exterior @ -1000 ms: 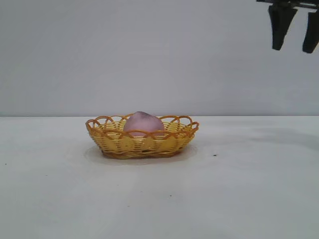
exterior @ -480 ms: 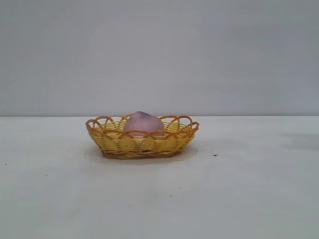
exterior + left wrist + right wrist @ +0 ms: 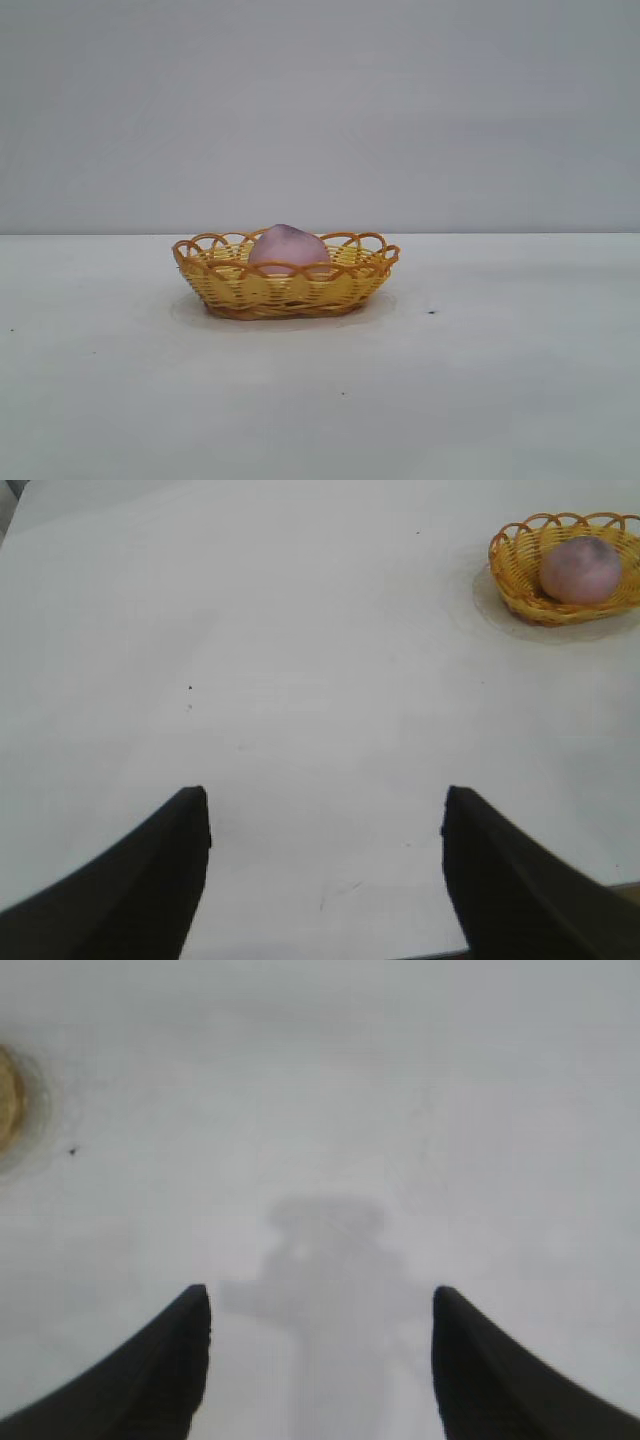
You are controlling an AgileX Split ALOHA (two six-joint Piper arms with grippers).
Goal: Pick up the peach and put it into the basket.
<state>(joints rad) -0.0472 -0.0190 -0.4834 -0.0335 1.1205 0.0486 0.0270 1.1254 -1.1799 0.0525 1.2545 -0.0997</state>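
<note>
The mauve-pink peach [image 3: 287,247] lies inside the yellow wicker basket [image 3: 240,290] on the white table; both also show far off in the left wrist view, peach [image 3: 580,568] in basket [image 3: 515,575]. Neither arm appears in the exterior view. My left gripper [image 3: 326,805] hangs open over bare table, well away from the basket, nothing between its fingers. My right gripper [image 3: 321,1305] is open too, high over bare table with its shadow below; only a sliver of the basket [image 3: 8,1100] shows at that view's edge.
A white tabletop [image 3: 480,380] spreads around the basket against a plain grey wall. A small dark speck [image 3: 431,311] lies to the basket's right. The table's near edge [image 3: 520,950] shows under the left gripper.
The right gripper, seen at the exterior view's upper right a second ago, has left that view. Peach and basket have not moved.
</note>
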